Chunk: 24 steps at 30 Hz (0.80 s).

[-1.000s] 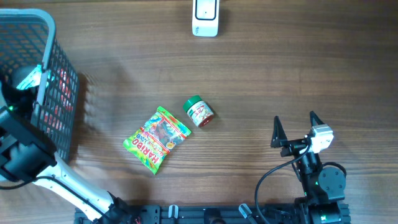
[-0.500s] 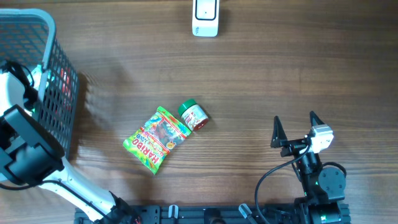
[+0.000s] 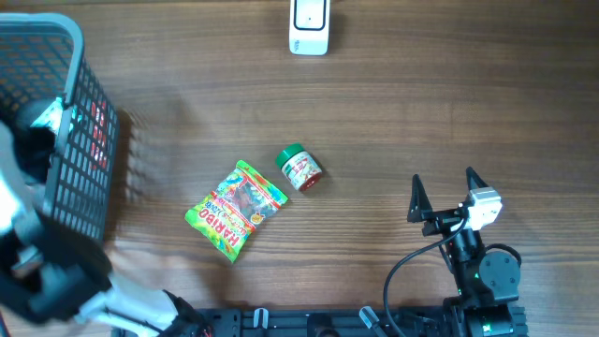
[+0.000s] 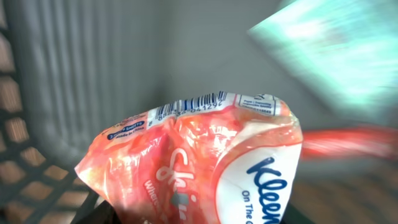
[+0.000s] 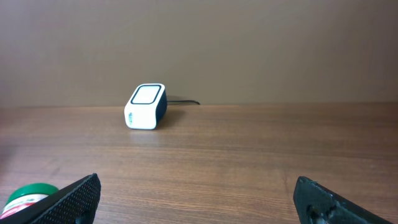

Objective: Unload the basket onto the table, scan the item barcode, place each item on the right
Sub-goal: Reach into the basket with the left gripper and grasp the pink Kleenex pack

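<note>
A red and white Kleenex tissue pack [image 4: 199, 155] fills the left wrist view, its barcode [image 4: 193, 104] along the top edge. It stays sharp while the grey basket [image 4: 62, 74] behind it is smeared by motion. My left gripper is closed around the pack's lower end, and its fingers show only as dark shapes at the bottom edge. From overhead the left arm [image 3: 23, 225] is a blur beside the basket [image 3: 70, 56], which hides the gripper. The white scanner [image 3: 309, 28] [image 5: 145, 106] stands at the far edge. My right gripper [image 3: 442, 195] [image 5: 199, 199] is open and empty.
A green Haribo bag [image 3: 236, 208] lies in the middle of the table. Beside it lies a small jar with a green lid [image 3: 299, 168] [image 5: 28, 198]. A teal packet [image 4: 336, 56] and a red one [image 4: 348, 140] lie blurred in the basket.
The left arm has shifted at the basket and is now blurred with motion. The small jar rocked slightly left and came back. The right arm has not moved.
</note>
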Available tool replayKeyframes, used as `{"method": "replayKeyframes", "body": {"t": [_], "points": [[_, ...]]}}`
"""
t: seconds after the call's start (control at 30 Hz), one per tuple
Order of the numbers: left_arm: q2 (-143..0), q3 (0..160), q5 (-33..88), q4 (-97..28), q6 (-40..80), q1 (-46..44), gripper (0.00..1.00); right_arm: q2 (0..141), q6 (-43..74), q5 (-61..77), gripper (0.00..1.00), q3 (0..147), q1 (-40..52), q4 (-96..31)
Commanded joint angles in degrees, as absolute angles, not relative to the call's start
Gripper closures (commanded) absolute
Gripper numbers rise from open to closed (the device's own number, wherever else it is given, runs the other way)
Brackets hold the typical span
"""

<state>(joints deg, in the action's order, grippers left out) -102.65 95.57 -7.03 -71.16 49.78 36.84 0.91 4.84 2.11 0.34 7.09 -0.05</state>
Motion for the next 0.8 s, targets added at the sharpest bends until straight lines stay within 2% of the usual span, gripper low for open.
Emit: {"method": "replayKeyframes", "body": {"t": [0.0,0.13,0.23,0.33,0.5,0.57,0.67,0.77], "points": [[-85.3,102.0,-8.8,-71.8,43.7,35.7,0.52,0.6,4.5,2.6,0.00,0.3,7.3,0.1],[-71.3,102.1,-2.4,-73.0,43.7,29.4,0.50,0.6,4.5,2.6,0.00,0.3,7.3,0.1],[-65.5,102.0,5.0,-74.3,44.3,17.8,0.51,0.6,4.5,2.6,0.00,0.3,7.3,0.1],[-64.0,99.4,1.5,-74.2,47.6,2.9,0.51,0.6,4.5,2.6,0.00,0.3,7.3,0.1],[-67.2,88.1,-6.2,-73.3,54.8,-20.4,0.51,0.6,4.5,2.6,0.00,0.3,7.3,0.1],[-70.2,81.3,-7.5,-68.3,57.8,-28.8,0.51,0.6,4.5,2.6,0.00,0.3,7.3,0.1],[-77.3,73.5,-7.1,-56.1,59.7,-38.2,0.51,0.6,4.5,2.6,0.00,0.3,7.3,0.1],[-84.8,72.4,-5.3,-51.0,61.1,-43.2,0.51,0.6,4.5,2.6,0.00,0.3,7.3,0.1]]}}
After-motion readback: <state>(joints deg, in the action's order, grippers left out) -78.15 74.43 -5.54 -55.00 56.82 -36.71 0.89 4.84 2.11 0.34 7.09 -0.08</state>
